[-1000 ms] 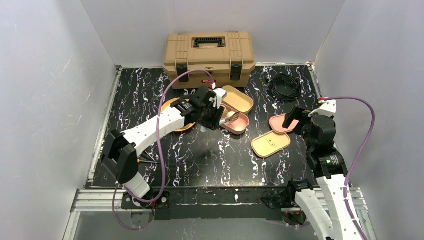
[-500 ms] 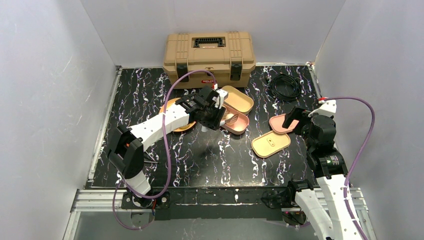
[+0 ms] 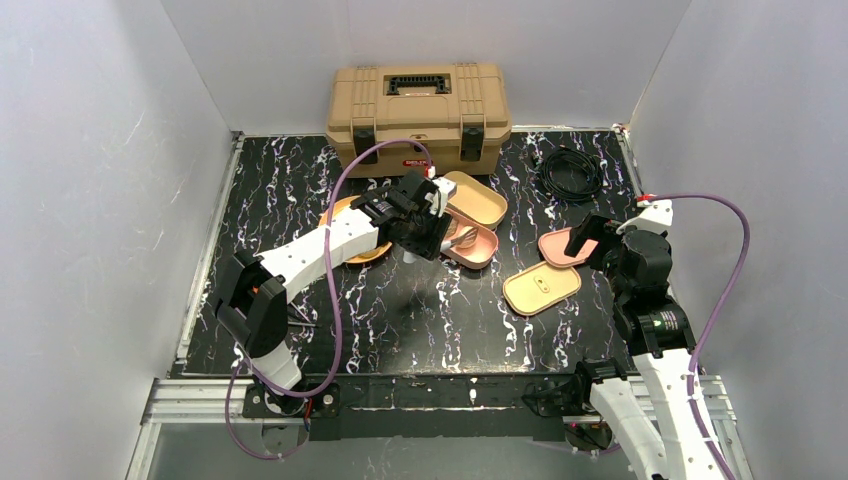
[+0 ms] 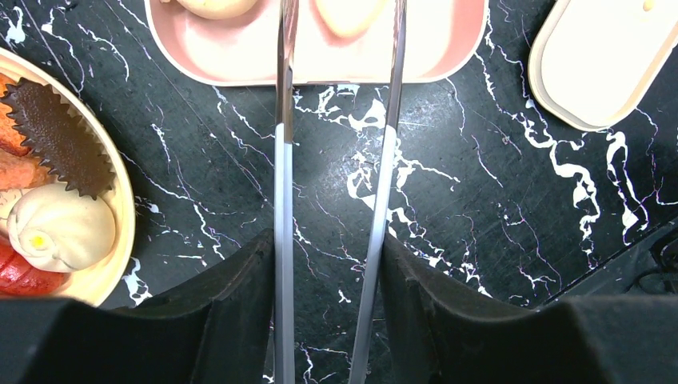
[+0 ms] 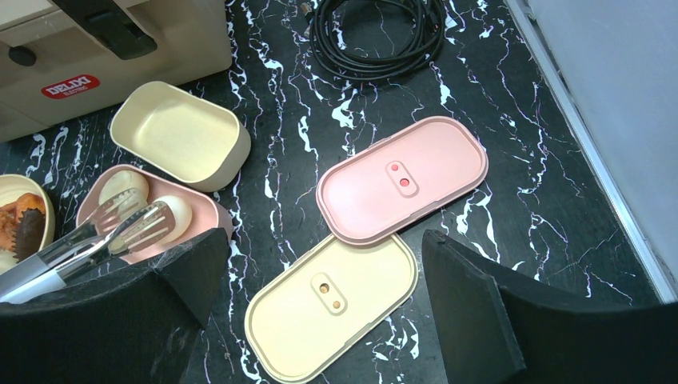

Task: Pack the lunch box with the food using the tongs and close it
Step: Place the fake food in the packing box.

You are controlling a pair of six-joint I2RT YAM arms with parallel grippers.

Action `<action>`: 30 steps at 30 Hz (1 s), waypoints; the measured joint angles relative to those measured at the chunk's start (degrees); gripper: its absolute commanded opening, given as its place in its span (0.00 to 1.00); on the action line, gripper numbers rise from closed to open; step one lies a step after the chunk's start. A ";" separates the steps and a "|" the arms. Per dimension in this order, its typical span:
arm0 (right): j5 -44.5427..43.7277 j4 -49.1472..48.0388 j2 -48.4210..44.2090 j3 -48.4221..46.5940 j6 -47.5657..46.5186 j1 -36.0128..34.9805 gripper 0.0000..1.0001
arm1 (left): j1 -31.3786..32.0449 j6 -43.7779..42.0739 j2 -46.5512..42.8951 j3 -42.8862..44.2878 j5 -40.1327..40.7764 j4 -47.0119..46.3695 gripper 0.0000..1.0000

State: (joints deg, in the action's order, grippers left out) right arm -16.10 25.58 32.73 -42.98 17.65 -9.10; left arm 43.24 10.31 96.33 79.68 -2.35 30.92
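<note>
Right gripper [image 5: 321,240] at lower right of the overhead view, its black padded jaws spread wide with nothing between them; just beyond it on the black, white-veined marble-look table [image 3: 400,310] lie two smooth oval lids, the cream lid [image 5: 332,308] partly under the pink lid [image 5: 404,176], each with two small dots at centre; left gripper [image 4: 332,272] at centre, partly closed, clamps the handles of the metal tongs [image 4: 281,160], whose slotted tips stand apart over the pink lunch box tray [image 4: 320,72]; two pale rounded buns [image 5: 124,186] sit in that tray; left of it, a tan round plate [image 4: 120,200] holds a bun with a yellow spot [image 4: 64,228], a dark brown fluted piece [image 4: 60,140] and orange-red chunks [image 4: 16,172]; an empty cream tray [image 5: 172,132] touches the pink one; behind, a coiled black cable [image 5: 376,32] and a tan plastic toolbox [image 3: 418,105] with a red "DELIXI" label [image 5: 70,86].
</note>
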 measured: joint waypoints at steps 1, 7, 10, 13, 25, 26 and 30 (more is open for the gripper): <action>0.00 0.00 0.00 0.00 0.00 0.00 1.00 | 0.00 0.00 0.00 0.00 0.02 -0.02 0.43; 0.00 0.00 0.00 0.00 0.00 0.00 1.00 | 0.00 -0.04 -0.55 -0.13 1.07 -0.63 0.42; 0.00 0.00 0.00 0.00 0.00 0.00 1.00 | 0.00 -0.35 -2.36 -0.48 2.45 -0.83 0.42; 0.00 0.00 0.02 0.00 0.00 0.00 1.00 | 0.02 -0.98 -5.42 -0.50 3.74 -0.48 0.42; 0.00 0.02 0.15 0.00 0.00 0.00 1.00 | -6.71 -2.89 -18.40 -6.69 2.91 1.64 0.41; 0.00 0.02 0.15 0.00 0.00 0.00 1.00 | -8.55 -2.82 -19.41 -8.33 2.16 1.73 0.41; -0.02 0.04 0.24 0.00 0.00 0.00 1.00 | -15.63 -2.69 -22.80 -14.25 0.68 2.40 0.41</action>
State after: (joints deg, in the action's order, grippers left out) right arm -16.12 25.63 32.97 -42.98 17.65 -9.10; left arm 27.62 7.62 73.54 65.43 -1.67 33.32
